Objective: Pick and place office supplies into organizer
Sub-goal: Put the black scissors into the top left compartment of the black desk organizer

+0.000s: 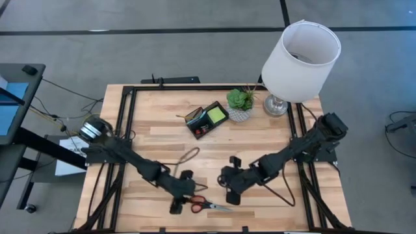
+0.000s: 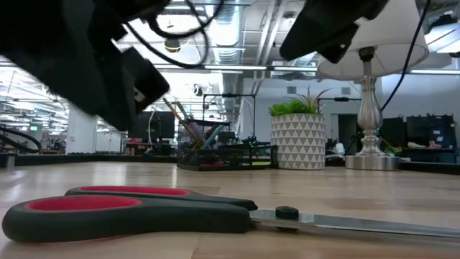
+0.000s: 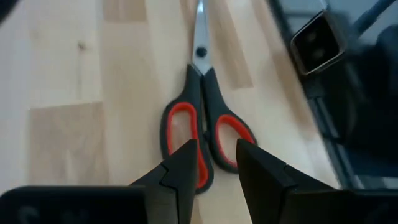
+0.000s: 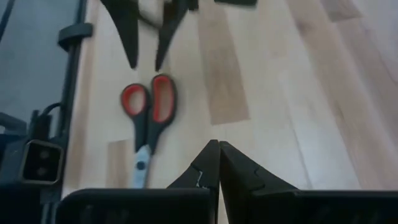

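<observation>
The red-handled scissors [image 1: 208,205] lie flat on the wooden table near its near edge, blades pointing toward the table's right. They also show in the low view [image 2: 136,208]. My left gripper [image 3: 217,155] is open and hovers just above the red handle loops [image 3: 205,134], one finger on each side, touching nothing. My right gripper [image 4: 217,149] is shut and hangs over bare table to the right of the scissors. The black organizer [image 1: 207,119] stands farther back, holding the lime-green sticky pad [image 1: 216,115] and upright pens [image 2: 188,128].
A small green plant in a patterned white pot [image 1: 239,104] and a white-shaded lamp [image 1: 299,62] stand right of the organizer. A thin cable loop [image 1: 188,156] hangs from the left arm above the table. Black frame rails run along the table's edges.
</observation>
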Action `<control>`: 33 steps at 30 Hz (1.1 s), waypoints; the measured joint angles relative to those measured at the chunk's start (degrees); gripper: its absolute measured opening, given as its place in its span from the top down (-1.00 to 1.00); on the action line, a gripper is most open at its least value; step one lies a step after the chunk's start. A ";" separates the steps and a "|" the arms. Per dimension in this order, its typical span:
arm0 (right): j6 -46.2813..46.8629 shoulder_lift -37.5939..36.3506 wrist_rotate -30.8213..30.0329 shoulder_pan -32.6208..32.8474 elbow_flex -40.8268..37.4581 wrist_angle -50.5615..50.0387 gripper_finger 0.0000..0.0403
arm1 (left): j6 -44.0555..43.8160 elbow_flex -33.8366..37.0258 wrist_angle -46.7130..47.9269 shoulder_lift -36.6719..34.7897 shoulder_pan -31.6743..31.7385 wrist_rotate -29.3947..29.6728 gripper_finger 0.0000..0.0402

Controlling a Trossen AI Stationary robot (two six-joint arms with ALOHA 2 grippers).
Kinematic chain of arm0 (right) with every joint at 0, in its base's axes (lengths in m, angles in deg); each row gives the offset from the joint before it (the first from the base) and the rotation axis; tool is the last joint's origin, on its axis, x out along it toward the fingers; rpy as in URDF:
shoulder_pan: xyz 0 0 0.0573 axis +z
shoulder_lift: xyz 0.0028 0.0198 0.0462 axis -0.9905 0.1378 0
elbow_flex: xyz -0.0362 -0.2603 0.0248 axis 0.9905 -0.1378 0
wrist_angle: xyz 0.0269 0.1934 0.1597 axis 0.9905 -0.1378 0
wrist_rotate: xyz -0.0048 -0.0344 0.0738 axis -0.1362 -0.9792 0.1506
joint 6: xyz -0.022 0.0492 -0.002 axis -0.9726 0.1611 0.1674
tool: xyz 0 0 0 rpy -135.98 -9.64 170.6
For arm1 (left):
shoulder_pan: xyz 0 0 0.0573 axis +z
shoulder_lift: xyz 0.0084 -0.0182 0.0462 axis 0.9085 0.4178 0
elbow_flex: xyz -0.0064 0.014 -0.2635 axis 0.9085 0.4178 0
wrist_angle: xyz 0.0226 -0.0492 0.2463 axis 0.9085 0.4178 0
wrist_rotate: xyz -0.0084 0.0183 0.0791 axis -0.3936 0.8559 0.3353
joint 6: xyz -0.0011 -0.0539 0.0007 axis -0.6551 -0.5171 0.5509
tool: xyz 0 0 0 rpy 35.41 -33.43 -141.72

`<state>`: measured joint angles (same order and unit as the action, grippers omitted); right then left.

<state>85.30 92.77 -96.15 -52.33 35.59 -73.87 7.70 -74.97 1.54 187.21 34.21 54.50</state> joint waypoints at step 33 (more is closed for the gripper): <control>3.48 -0.02 -4.09 1.73 0.00 0.05 0.99 | -3.13 -10.44 17.62 8.20 1.05 4.59 0.48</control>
<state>88.78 92.75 -100.24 -50.60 35.59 -73.83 4.57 -85.41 19.16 195.40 35.26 59.08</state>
